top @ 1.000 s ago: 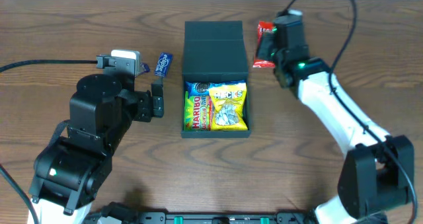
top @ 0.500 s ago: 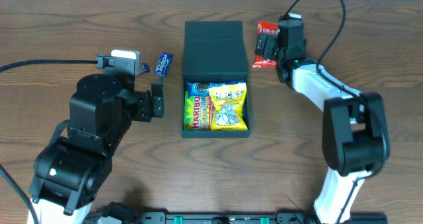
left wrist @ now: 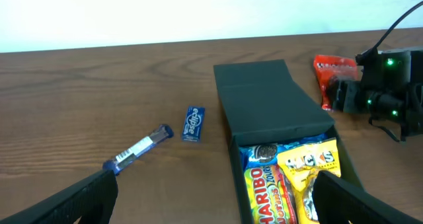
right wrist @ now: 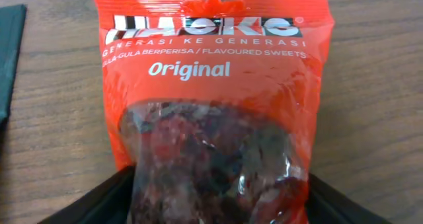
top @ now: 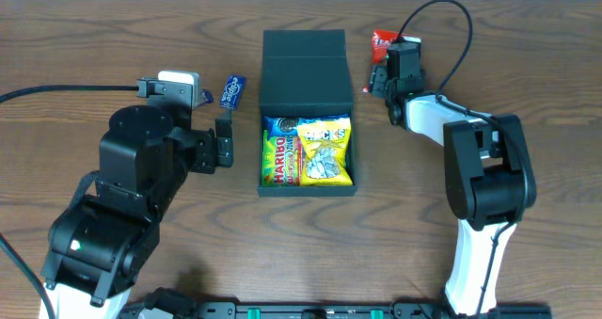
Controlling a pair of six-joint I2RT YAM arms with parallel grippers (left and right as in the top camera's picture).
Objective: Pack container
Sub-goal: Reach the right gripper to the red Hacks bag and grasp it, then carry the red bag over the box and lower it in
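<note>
The dark teal container point(top: 307, 185) stands at the table's middle with its flap lid point(top: 305, 70) open towards the back. It holds a Haribo packet point(top: 278, 150) and a yellow snack packet point(top: 326, 150); it also shows in the left wrist view point(left wrist: 277, 105). My right gripper point(top: 380, 72) is low over a red sweets packet point(top: 382, 40) to the right of the lid. In the right wrist view the packet point(right wrist: 211, 85) lies between the open fingers point(right wrist: 218, 201). My left gripper point(top: 224, 142) is open and empty left of the container.
A small blue gum pack point(top: 232, 90) lies left of the lid, also in the left wrist view point(left wrist: 193, 123). A blue and white tube point(left wrist: 137, 149) lies further left. The right arm's cable point(top: 442, 27) loops above the table's back right.
The right gripper has moved left and down along the red packet, and its fingers now flank it. The left arm and the container have not moved.
</note>
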